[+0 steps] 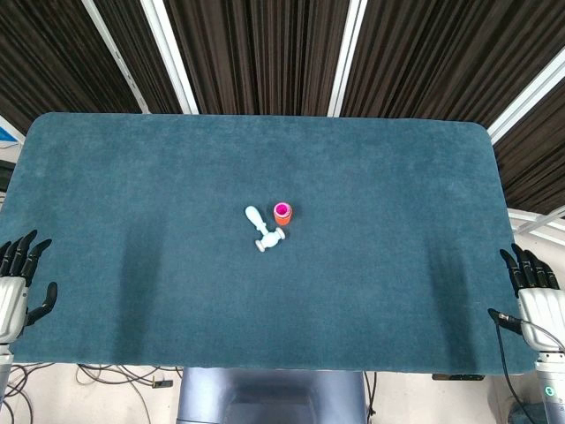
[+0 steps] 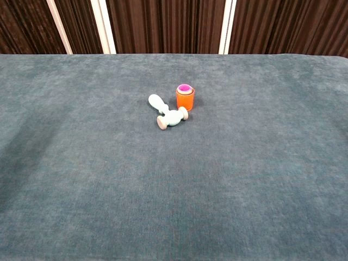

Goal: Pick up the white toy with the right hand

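Observation:
The white toy, shaped like a small hammer, lies flat near the middle of the teal table. Its handle points to the far left and its head lies toward me. My right hand hovers at the table's near right corner, far from the toy, fingers spread and holding nothing. At the near left edge my left hand is open too, with nothing in it. Neither hand shows in the chest view.
A small orange cup with a pink top stands upright just right of the toy, almost touching its head. A dark curtain with white posts runs behind the table's far edge.

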Motion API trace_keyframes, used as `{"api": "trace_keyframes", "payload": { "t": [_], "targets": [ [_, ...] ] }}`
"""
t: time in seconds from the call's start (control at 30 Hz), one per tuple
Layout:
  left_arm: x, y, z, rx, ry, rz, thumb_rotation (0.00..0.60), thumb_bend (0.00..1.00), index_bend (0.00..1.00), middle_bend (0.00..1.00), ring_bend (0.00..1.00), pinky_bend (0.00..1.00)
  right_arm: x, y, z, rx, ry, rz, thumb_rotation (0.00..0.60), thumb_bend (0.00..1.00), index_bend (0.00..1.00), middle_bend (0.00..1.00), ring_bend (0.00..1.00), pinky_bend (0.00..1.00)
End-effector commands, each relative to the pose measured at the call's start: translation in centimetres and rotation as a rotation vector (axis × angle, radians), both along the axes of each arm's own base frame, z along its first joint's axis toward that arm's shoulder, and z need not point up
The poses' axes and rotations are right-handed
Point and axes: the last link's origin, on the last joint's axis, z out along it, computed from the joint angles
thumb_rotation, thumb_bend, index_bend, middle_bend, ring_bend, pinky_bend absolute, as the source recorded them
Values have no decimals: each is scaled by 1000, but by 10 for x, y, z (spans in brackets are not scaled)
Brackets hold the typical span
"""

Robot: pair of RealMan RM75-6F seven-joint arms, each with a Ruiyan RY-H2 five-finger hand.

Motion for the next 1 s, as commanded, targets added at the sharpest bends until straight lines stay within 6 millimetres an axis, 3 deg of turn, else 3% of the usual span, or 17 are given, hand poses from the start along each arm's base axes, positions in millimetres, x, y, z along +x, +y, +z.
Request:
{"api": "trace_keyframes", "payload": {
  "t": [0.03,1.0],
  "targets": [
    [-1,0,0,-1,4,2,600,466,117,0,0,0,0,0,1,-4,-2,0,600,84,67,19,52,150],
    [-1,1,0,8,7,7,600,465,116,0,0,0,1,2,1,70,-88,-22,600,83,56,20,54,150]
  ]
}}
